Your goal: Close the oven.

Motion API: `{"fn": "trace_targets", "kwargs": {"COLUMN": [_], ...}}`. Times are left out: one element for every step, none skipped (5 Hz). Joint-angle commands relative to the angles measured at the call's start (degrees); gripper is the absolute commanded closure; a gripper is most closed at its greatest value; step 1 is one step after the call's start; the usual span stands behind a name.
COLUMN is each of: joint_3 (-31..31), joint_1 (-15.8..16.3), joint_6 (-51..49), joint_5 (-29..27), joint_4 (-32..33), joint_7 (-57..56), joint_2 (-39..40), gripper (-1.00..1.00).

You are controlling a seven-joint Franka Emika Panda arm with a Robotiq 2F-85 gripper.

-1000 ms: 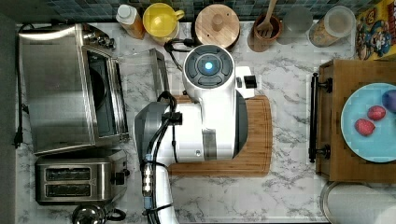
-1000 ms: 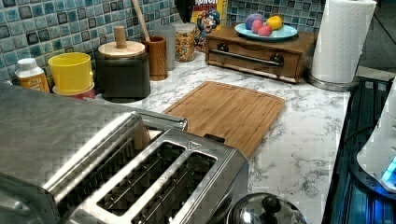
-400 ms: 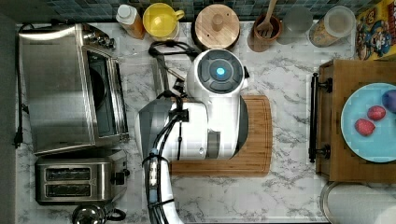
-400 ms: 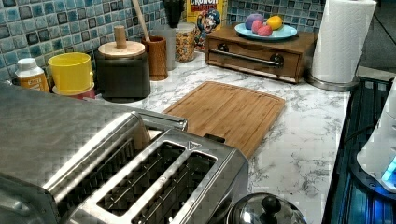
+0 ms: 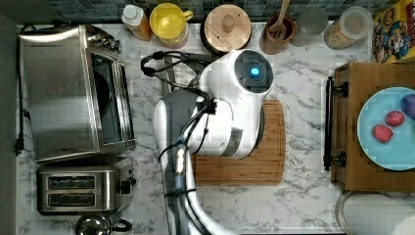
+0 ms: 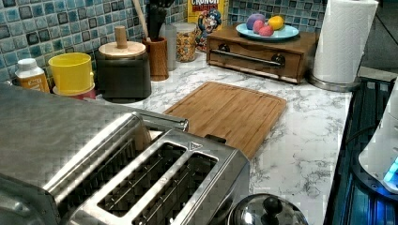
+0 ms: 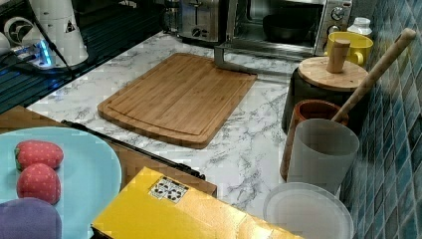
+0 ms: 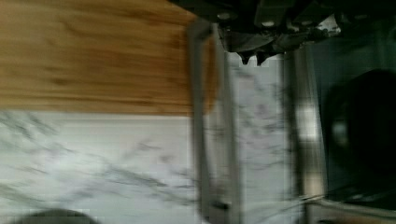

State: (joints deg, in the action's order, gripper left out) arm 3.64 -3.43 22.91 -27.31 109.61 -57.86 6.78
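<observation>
The oven [image 5: 58, 93] is a big stainless-steel box at the top view's left. Its door lies folded down onto the counter, and the dark cavity [image 7: 283, 22] holds a dark pan. The door's bar handle [image 8: 205, 116] runs beside the cutting board edge, with marble showing through the glass pane [image 8: 259, 140]. My gripper [image 8: 251, 58] hovers over the door between handle and cavity, fingertips together and holding nothing. The white arm [image 5: 230, 107] covers the door in the top view, where the handle's end [image 5: 169, 73] peeks out.
A two-slot toaster [image 5: 80, 188] stands beside the oven, with a kettle lid [image 6: 267, 213] near it. A wooden cutting board [image 7: 179, 94] lies mid-counter. A black canister [image 5: 227, 27], yellow mug [image 5: 169, 19] and jars line the tiled wall. A wooden box [image 5: 342, 122] carries a fruit plate.
The gripper has shifted toward the top view's left, toward the oven body. The oven door stays folded down.
</observation>
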Motion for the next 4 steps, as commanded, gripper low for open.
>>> {"fn": "trace_targets", "kwargs": {"joint_3": [0.8, 1.4, 2.2, 3.2], "joint_1": [-2.7, -2.3, -2.2, -2.2], "joint_6": [-1.1, 3.7, 10.5, 16.3], "joint_5": [-8.4, -9.8, -13.9, -17.5], "joint_4": [-5.8, -4.0, -0.7, 0.4], "joint_7": [-19.3, -20.2, -23.3, -24.9], "joint_2": [12.4, 13.0, 11.9, 13.8], "gripper": [1.00, 1.00, 1.00, 1.00]}}
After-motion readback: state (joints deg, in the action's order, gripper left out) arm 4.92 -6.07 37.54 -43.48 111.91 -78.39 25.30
